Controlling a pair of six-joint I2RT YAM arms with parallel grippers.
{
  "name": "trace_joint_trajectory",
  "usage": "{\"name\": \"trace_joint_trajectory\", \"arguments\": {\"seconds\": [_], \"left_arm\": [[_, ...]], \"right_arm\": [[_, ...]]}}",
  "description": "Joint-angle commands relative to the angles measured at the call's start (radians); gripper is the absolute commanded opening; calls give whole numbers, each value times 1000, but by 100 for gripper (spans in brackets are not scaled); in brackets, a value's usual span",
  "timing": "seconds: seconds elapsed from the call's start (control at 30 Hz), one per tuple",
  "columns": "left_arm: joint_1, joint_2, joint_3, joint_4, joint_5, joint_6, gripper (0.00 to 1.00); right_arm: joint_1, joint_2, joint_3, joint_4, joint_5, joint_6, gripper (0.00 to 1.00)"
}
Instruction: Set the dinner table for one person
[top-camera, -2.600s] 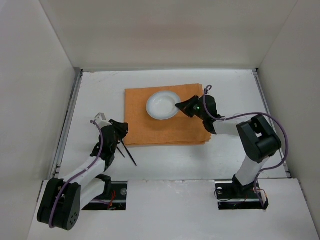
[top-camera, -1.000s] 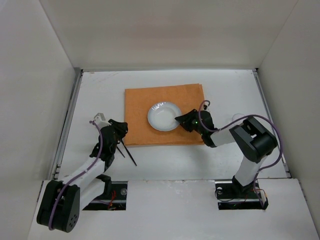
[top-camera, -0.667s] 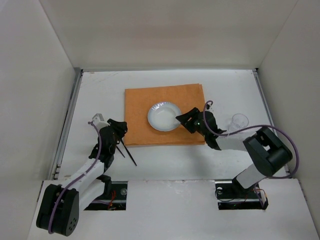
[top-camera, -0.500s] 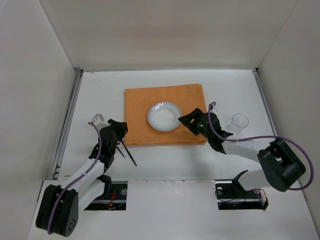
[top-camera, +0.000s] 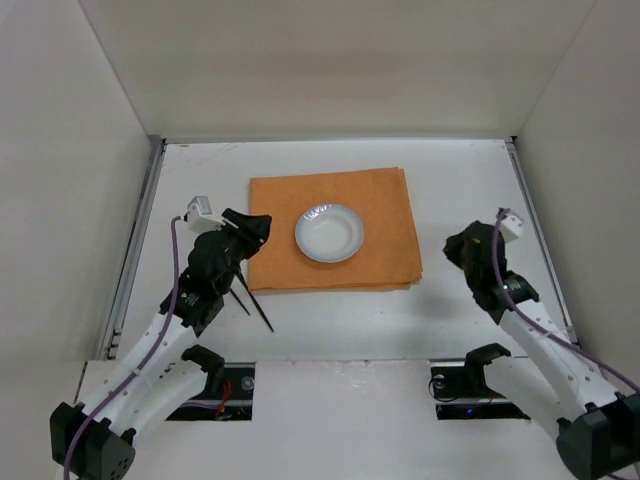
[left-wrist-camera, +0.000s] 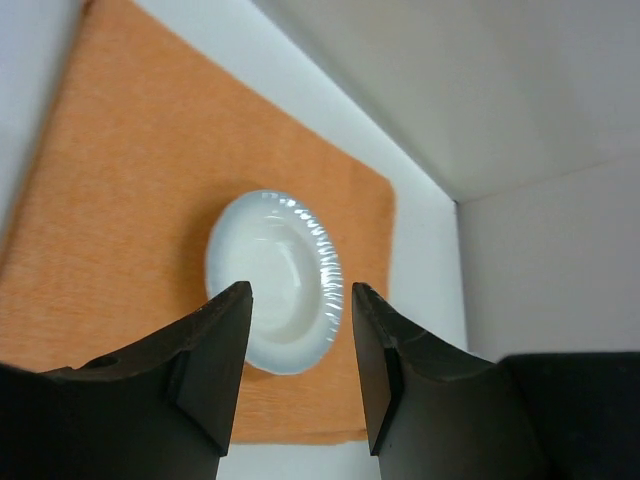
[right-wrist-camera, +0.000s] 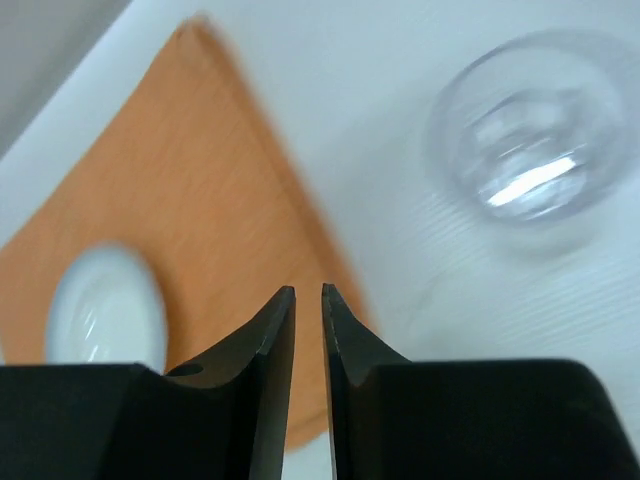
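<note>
The white dinner table (top-camera: 200, 180) bears an orange mat (top-camera: 380, 210) with a white plate (top-camera: 329, 232) at its middle. My left gripper (top-camera: 255, 228) hovers open and empty over the mat's left edge. In the left wrist view the plate (left-wrist-camera: 275, 280) shows beyond the spread left gripper (left-wrist-camera: 300, 290). My right gripper (top-camera: 456, 248) is right of the mat, off the plate. Its jaws are nearly together with nothing between them (right-wrist-camera: 307, 290). A clear glass (right-wrist-camera: 530, 150) stands on the table beyond it, hidden under the arm in the top view.
Two thin black utensils (top-camera: 260, 313) lie on the table below the mat's near left corner, under my left arm. White walls enclose the table on three sides. Metal rails (top-camera: 140, 230) run along its side edges.
My right gripper drew the plate nearer on the mat, let it go and pulled back to the right, now covering the glass. My left arm rose and swung toward the mat.
</note>
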Motion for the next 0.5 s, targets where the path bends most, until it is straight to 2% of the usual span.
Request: {"name": "trace_joint_trajectory", "arguments": {"seconds": [0.0,0.03,0.13,0.2,0.33,0.47], "left_arm": [[-51,5,85,-74,11,-34,42],[-62,6,94,-72,9,-37,42],[-74,3,125,-61,5,-55,42],[-74,3,144,-54,11,-63,42],[-77,23,191,-51,17,-65,43],[-73,43,175,4,29,-77,44]], "right_arm": [[-155,-53,46,-122,128,-113,23],[-197,-56,45,-108,133,-115,25],[-307,6,49,-70,147,-107,47],[-343,45,56,-50,156,-118,54],[-391,60,47,-16,177,-118,58],[-394,108,30,20,176,-109,59]]}}
